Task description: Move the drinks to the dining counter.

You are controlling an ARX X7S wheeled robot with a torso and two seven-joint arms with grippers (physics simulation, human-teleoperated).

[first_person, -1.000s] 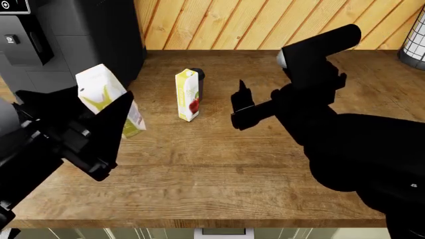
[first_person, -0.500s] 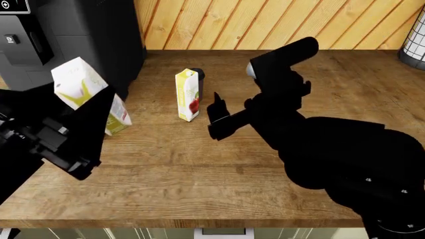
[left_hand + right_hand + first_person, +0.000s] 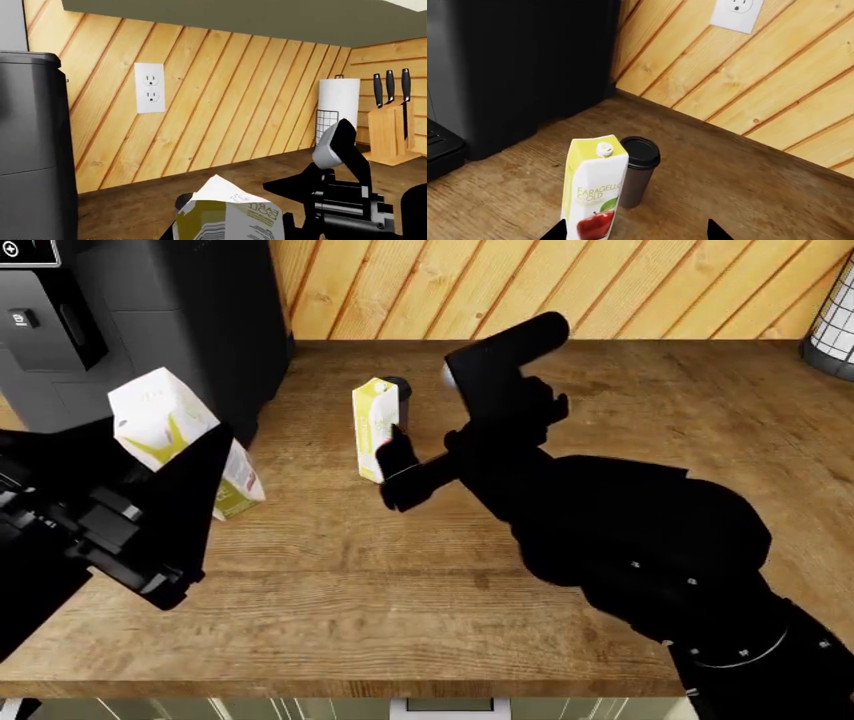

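On the brown wood-grain worktop [image 3: 400, 580] an upright juice carton [image 3: 375, 430] stands near the middle, yellow and white with a red apple on its face and the words "Faragello Gold". Right behind it, touching or nearly so, is the dark brown paper cup [image 3: 637, 172] with a black lid; from the head view only a sliver of that lid shows past the carton's top. The right gripper [image 3: 396, 470] sits just beside this carton on its right, and in the right wrist view its two black fingertips [image 3: 555, 231] stand spread apart, one just left of the carton's foot, the other well to its right, with the foot between them.

A second juice carton [image 3: 180, 440], tilted, is clamped in the left gripper [image 3: 147, 500], lifted off the wood; the left wrist view shows its gable top [image 3: 227, 212] close under the camera. Both cartons and the cup are on or over the wooden worktop.

A tall black coffee machine [image 3: 134, 310] crowds the left back corner, close to the held carton. Slanted wooden panelling [image 3: 561, 285] with a white wall outlet [image 3: 150, 95] closes the back. Farther right stand a paper towel roll [image 3: 338, 107] in a wire holder and a knife block [image 3: 390, 137], well apart from the drinks. The right arm [image 3: 601, 530] covers much of the worktop's right half.
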